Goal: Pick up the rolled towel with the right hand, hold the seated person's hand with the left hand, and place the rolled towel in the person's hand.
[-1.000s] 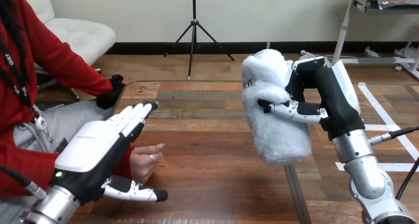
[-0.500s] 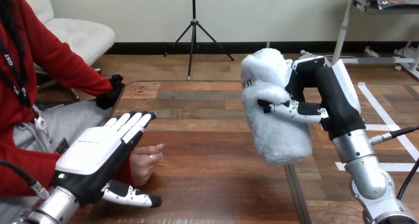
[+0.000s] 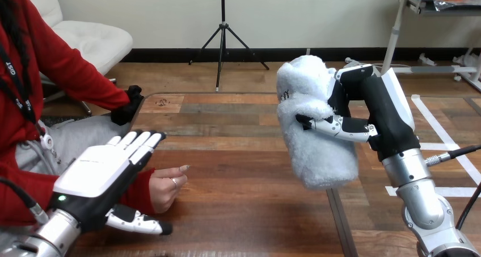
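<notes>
1 fluffy white rolled towel (image 3: 315, 149), right hand (image 3: 375, 116) clasping it; left hand (image 3: 97, 169) spread, seemingly above person's hand (image 3: 165, 186).

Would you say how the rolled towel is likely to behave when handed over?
The rolled towel looks soft: fingers of the right hand dent its fluffy pile. Probably light, hardly slippery. Being a roll, it might loosen if gripped slackly.
</notes>
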Tool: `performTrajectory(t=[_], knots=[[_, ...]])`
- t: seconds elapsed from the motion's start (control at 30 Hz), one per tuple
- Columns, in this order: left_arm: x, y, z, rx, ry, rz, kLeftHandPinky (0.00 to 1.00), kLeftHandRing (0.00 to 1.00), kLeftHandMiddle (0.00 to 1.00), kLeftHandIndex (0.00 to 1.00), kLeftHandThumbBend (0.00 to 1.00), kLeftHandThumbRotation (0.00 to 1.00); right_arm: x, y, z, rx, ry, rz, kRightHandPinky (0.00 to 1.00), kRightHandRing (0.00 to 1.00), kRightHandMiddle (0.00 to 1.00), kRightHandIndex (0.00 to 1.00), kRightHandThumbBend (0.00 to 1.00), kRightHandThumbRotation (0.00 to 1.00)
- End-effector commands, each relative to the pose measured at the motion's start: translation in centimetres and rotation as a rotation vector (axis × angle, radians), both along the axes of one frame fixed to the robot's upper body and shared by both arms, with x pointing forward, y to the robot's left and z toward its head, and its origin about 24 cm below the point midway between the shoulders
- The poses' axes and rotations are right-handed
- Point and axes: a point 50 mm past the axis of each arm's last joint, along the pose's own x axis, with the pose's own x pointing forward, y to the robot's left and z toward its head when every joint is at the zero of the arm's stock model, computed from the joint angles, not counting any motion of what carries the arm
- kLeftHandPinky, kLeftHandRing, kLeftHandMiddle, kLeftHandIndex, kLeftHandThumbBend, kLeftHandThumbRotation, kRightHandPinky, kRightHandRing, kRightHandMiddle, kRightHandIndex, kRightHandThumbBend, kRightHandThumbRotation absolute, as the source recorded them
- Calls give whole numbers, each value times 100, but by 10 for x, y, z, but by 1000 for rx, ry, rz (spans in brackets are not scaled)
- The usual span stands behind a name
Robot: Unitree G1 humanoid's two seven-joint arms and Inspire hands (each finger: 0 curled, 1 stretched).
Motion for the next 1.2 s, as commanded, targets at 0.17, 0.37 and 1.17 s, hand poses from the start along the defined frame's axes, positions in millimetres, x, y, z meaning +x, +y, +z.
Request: performTrajectory(t=[0.17, 0.37, 1.17], knots=[[21, 9, 8, 43, -58, 10, 99, 100, 100, 100, 100, 50, 4, -5, 30, -2, -149, 13, 5, 8, 12, 10, 54, 0], [23, 15, 0, 83, -41, 28, 100, 100, 100, 100, 100, 54, 3, -4, 32, -4, -166, 22, 5, 8, 12, 10, 54, 0], [27, 29, -25, 134, -10, 101, 100, 100, 100, 100, 100, 60, -2, -4, 36, -14, -194, 37, 5, 8, 11, 10, 52, 0]])
